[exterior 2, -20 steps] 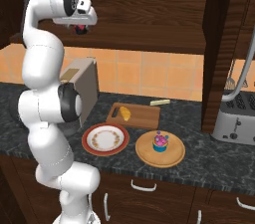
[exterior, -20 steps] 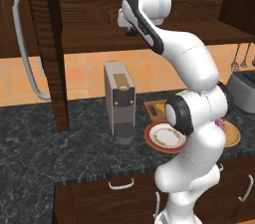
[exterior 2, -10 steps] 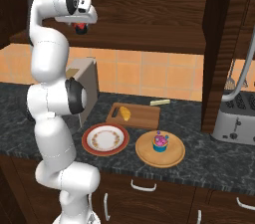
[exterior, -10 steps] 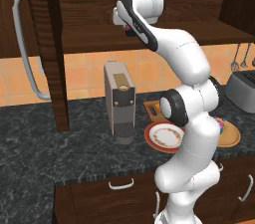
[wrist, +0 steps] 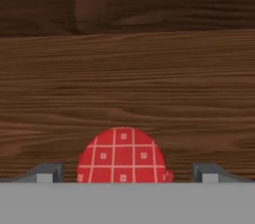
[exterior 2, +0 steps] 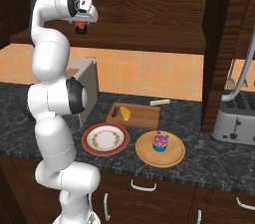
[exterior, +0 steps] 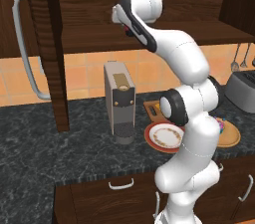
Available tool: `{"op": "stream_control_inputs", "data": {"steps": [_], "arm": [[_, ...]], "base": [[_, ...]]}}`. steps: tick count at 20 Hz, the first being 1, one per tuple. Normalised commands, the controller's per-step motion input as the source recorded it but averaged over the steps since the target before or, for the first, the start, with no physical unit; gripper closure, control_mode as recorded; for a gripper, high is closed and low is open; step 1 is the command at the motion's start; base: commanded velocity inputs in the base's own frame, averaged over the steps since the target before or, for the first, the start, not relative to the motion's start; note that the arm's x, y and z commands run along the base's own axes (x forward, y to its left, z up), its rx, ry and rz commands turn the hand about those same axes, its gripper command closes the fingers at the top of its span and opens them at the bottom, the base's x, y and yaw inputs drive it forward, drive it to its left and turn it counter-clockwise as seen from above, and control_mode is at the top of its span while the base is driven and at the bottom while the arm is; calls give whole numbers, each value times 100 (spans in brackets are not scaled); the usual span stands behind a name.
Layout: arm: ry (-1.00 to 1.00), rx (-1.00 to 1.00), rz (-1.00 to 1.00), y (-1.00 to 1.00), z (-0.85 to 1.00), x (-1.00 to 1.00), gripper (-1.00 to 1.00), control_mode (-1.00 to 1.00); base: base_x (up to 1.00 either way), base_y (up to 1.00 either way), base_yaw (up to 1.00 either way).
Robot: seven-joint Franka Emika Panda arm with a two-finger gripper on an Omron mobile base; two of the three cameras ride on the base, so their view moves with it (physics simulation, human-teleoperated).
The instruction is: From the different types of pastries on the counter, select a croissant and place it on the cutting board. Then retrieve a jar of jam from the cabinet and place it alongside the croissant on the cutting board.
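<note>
My gripper (exterior 2: 79, 27) is up at the cabinet (exterior 2: 149, 14) shelf with the jar of jam (wrist: 123, 156) between my fingertips (wrist: 47, 172) — whether they press its sides I cannot tell. Far below, the croissant (exterior 2: 125, 113) lies on the cutting board (exterior 2: 144, 116) — cupcake (exterior 2: 160, 143) to its near right.

Croissant on board; jam jar raised at the cabinet shelf.
Small golden-yellow crescent croissant (exterior 2: 126, 113) lies on the rectangular brown wooden cutting board (exterior 2: 144, 117); red-lidded jam jar (exterior 2: 79, 28) hangs well above it.

Jar of jam (wrist: 123, 156) cut off below its red checked lid, cutting board (exterior: 152, 109) mostly behind the arm, tool's (exterior 2: 79, 28) grip on the jar unclear
</note>
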Motion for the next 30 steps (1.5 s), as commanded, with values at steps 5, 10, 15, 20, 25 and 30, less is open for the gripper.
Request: {"op": "stream_control_inputs", "data": {"steps": [5,10,15,20,25,30], "arm": [[1,0,-5,9,-12,11,100,-100],[0,1,-1,0,3,13,100,-100],[0,6,0,-41,29,-52,100,-100],[0,2,0,-38,10,-98,100,-100],[0,0,7,-20,0,-100,100,-100],[-2,0,18,-17,0,-100,100,-100]], "base": [[0,0,0],[0,0,0],[0,0,0],[0,0,0],[0,0,0],[0,0,0]]}}
